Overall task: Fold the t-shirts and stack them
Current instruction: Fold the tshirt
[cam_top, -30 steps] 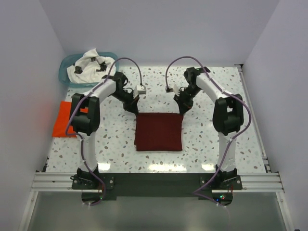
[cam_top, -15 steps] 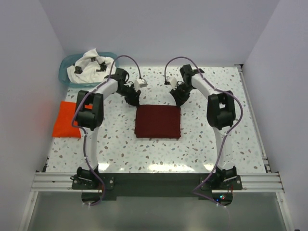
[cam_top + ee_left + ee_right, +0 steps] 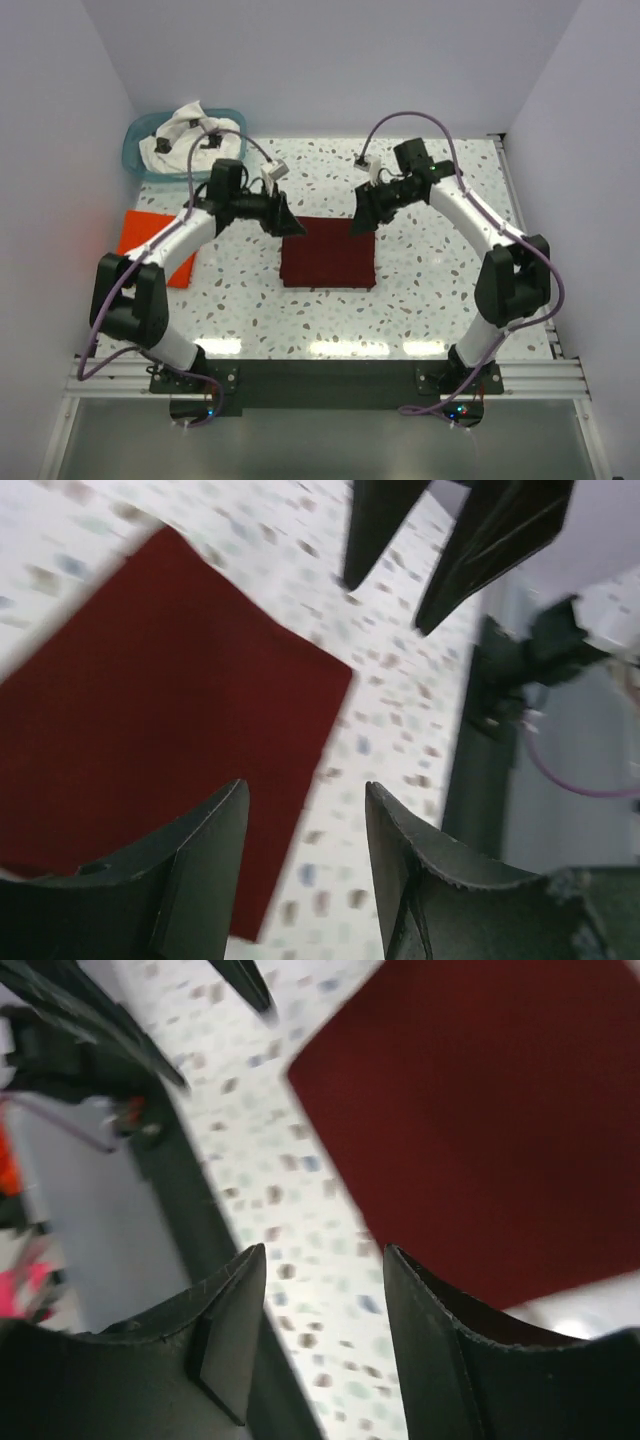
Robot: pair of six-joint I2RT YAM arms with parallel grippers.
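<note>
Top external: folded maroon t-shirt (image 3: pixel 328 255) on speckled table (image 3: pixel 425 290), pale walls (image 3: pixel 330 60) around.

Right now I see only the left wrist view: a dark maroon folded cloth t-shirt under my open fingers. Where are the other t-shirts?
Observer: The bright orange-red cloth t-shirt lies flat at the left edge of the table, partly hidden by the left arm.
Operator: And the third one?
Observer: The white t-shirt with black print sits crumpled in the teal plastic basket at the far left corner.
Operator: Is anything stacked on the maroon one?
Observer: No. The dark maroon t-shirt lies alone in the middle of the table as a neat rectangle, with nothing on it.
</note>
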